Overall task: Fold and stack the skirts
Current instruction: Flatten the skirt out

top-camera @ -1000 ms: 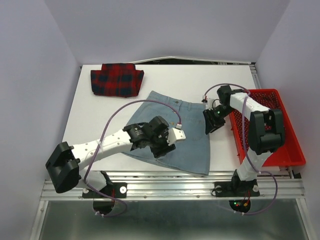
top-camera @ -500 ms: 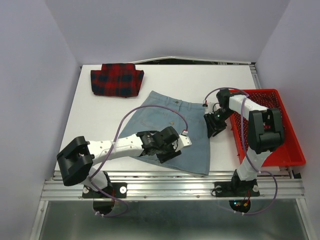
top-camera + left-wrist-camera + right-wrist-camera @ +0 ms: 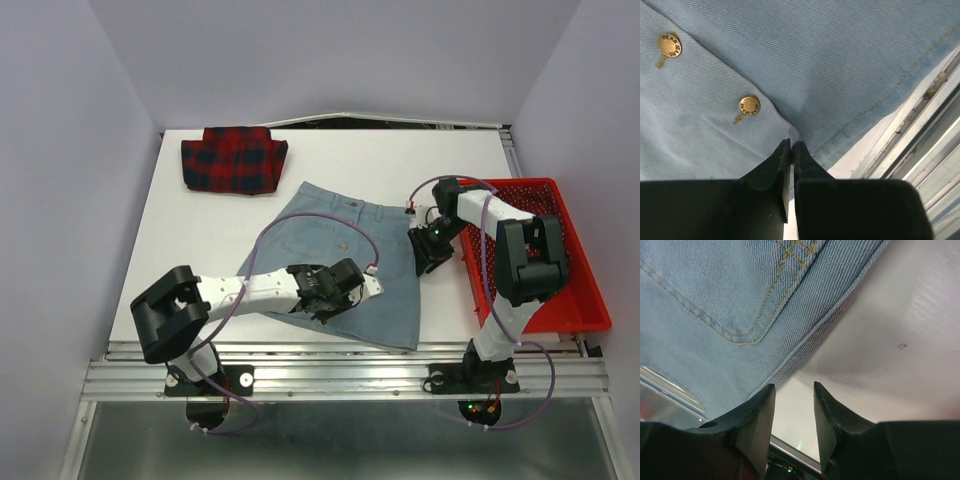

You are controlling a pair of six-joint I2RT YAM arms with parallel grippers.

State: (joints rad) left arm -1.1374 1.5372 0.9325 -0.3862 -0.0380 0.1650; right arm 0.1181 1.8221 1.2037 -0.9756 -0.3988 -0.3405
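1. Far left, near the back edge of the surface (image 3: pixel 420 160), I see the red-and-navy plaid skirt (image 3: pixel 233 160) lying flat in a compact block, well apart from both arms.
2. My left arm reaches low along the near edge, and the left pincer (image 3: pixel 791 144) sits on the lower part of the light blue skirt (image 3: pixel 345 255), close to its hem.
3. In the left wrist view the jaws are drawn in to a thin slit at the corner of the skirt's button flap. Two brass buttons (image 3: pixel 749 105) lie just past the tips, and the stitched hem and the metal rail (image 3: pixel 920 125) run off to the right.
4. The light blue skirt lies spread out in the middle of the surface, its waistband toward the back and its hem toward the near edge, turned slightly askew.
5. At the skirt's right side edge, the right pincer (image 3: pixel 792 387) points down with its jaws apart, gripping nothing. The seamed edge of the cloth runs up to one finger, and bare surface shows between the two.
6. Far right, the red basket (image 3: pixel 585 300) sits beside the surface, with the right arm's elbow above it.
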